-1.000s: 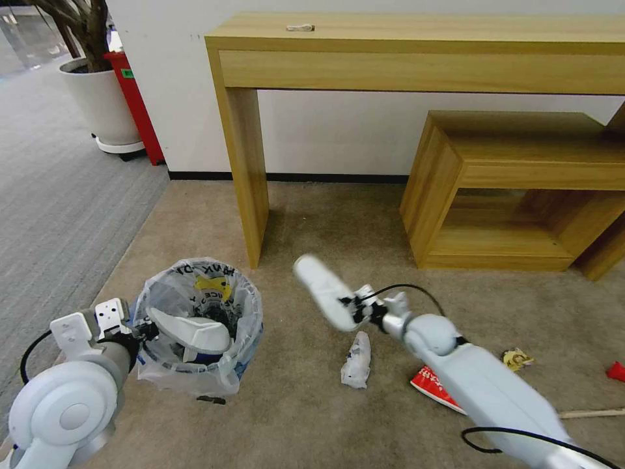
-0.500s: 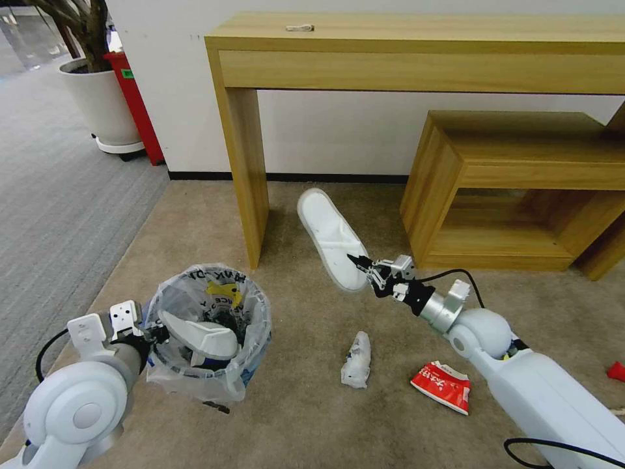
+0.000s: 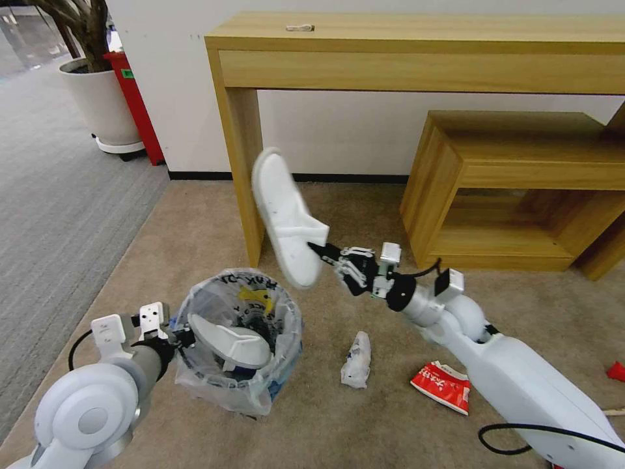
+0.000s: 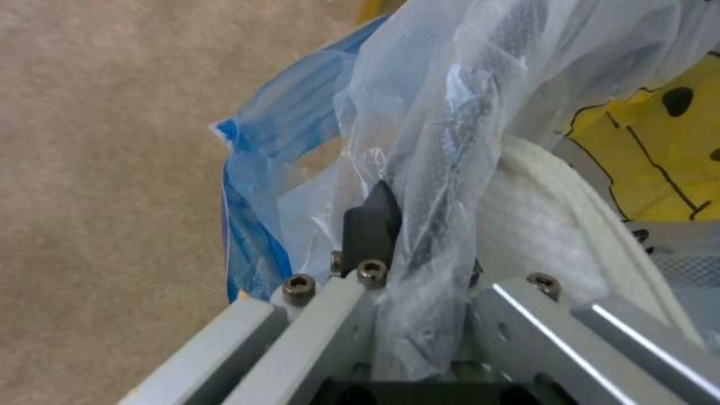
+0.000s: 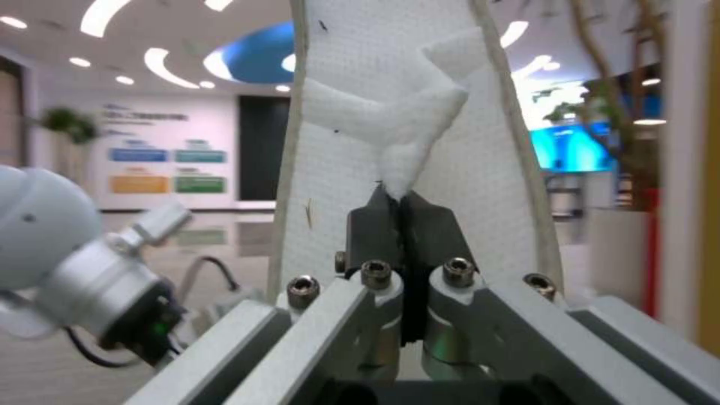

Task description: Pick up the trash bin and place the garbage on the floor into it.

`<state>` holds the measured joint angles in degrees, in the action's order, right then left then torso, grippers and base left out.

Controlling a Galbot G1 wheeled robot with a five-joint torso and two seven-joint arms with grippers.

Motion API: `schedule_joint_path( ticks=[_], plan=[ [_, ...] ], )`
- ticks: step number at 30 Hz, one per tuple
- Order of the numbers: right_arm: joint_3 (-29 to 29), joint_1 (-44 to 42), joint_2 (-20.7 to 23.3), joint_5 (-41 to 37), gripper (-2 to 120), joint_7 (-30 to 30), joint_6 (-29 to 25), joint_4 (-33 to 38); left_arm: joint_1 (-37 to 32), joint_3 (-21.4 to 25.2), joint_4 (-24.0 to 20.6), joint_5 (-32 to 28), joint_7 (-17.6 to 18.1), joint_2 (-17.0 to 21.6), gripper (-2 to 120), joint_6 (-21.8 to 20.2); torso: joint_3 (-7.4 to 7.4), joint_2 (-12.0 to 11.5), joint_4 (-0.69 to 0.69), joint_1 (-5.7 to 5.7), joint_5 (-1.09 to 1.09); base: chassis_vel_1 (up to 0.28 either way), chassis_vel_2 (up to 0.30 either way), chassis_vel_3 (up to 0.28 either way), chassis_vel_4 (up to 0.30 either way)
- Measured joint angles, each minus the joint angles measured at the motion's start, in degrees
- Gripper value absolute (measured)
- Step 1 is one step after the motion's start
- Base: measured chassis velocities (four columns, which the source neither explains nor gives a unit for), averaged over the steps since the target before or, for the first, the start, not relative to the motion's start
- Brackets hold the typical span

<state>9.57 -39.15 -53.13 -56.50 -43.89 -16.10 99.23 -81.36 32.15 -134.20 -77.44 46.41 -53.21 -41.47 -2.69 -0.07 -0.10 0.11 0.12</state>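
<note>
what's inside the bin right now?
In the bin, held at its rim by the left gripper: one white slipper on top, yellow print on the liner behind it. Whatever lies under the slipper is covered.

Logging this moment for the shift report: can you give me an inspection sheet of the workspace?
Surface: beige carpet floor, grey ribbed carpet beside it.
Job's things: trash bin holds one white slipper; second slipper held in the air above and beyond the bin.
Clutter: crumpled tissue, red-white packet, red wrapper on the floor.
Grippers: left tool clamps the bin's bagged rim; right tool pinches the slipper's strap.
Cables: black cable loops by the right arm.
Surroundings: wooden console table, low wooden shelf, white plant pot.
</note>
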Motion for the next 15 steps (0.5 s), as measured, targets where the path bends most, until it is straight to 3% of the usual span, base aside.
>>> schedule_joint_path(
  ticks=[7,15],
  plan=[
    [8.6,6.9,-4.0,-1.5,0,-3.8,0.0,-5.1,2.3,-2.2,1.7,0.1,-1.4,-0.1,0,-0.2,0.0,0.0,0.0,0.0,-0.01,0.0,0.0,0.0,0.0],
    [13.1,8.8,-8.3,-0.3,0,-6.6,-0.2,-9.1,2.9,-1.7,2.3,0.2,-2.3,-0.1,0,-0.2,0.0,0.0,0.0,0.0,0.0,0.0,0.0,0.0,0.0]
  ],
)
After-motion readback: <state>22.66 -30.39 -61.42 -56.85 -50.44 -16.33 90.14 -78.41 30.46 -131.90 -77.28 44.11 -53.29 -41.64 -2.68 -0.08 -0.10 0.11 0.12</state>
